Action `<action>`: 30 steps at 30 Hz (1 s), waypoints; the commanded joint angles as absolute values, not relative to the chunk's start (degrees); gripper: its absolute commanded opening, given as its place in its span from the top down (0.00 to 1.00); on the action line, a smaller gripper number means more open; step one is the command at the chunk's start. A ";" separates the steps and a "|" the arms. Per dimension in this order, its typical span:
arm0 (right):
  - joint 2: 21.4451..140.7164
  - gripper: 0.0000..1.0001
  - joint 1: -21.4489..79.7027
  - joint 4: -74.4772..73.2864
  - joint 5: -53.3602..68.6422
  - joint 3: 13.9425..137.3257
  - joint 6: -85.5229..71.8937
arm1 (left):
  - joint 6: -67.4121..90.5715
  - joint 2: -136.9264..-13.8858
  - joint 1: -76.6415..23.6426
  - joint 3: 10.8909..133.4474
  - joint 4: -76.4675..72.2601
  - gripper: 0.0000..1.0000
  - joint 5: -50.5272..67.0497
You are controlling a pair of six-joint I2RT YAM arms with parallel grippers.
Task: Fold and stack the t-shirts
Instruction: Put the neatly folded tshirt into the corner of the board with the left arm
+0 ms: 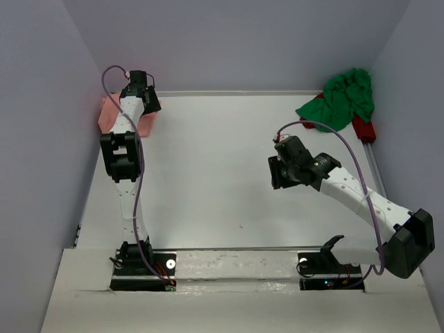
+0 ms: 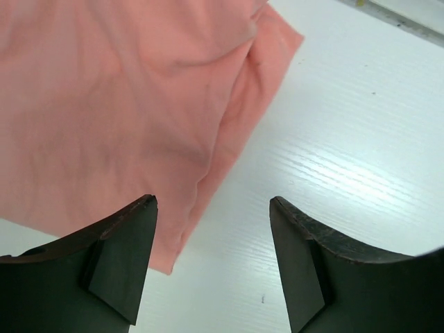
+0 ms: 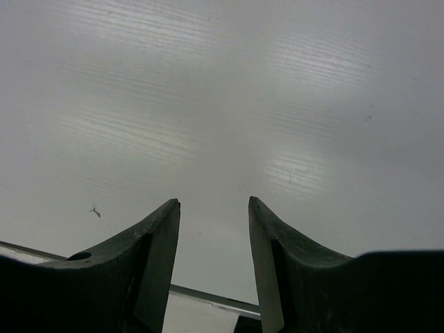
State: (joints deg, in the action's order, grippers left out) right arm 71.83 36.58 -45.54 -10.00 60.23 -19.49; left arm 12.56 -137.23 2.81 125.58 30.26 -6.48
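I am observing the left jaws hanging spread and empty over the salmon t-shirt (image 2: 104, 104) at the far-left corner of the bench (image 1: 222, 159). The right jaws are gaping, empty. The green t-shirt (image 1: 343, 97) is lying crumpled in the far-right corner.

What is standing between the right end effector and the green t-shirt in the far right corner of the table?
Nothing visible. Only white table surface lies between the right end effector and the green t-shirt, which is bunched up in the far right corner. The end effector's jaws are open with nothing between them.
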 commanded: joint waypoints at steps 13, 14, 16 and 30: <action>61.61 0.51 36.83 -42.10 -12.65 60.20 -19.16 | 14.77 -110.17 -12.73 114.39 28.83 0.25 -7.47; 61.26 0.51 36.83 -42.36 -13.09 60.47 -19.07 | 14.59 -107.78 -14.05 112.00 28.13 0.25 -7.64; 59.95 0.50 36.83 -41.93 -14.93 60.64 -18.72 | 15.11 -101.29 -17.73 104.55 25.59 0.25 -8.08; 53.10 0.48 36.83 -39.64 -14.07 56.61 -25.93 | 25.39 -72.78 -47.70 71.47 16.87 0.13 -14.23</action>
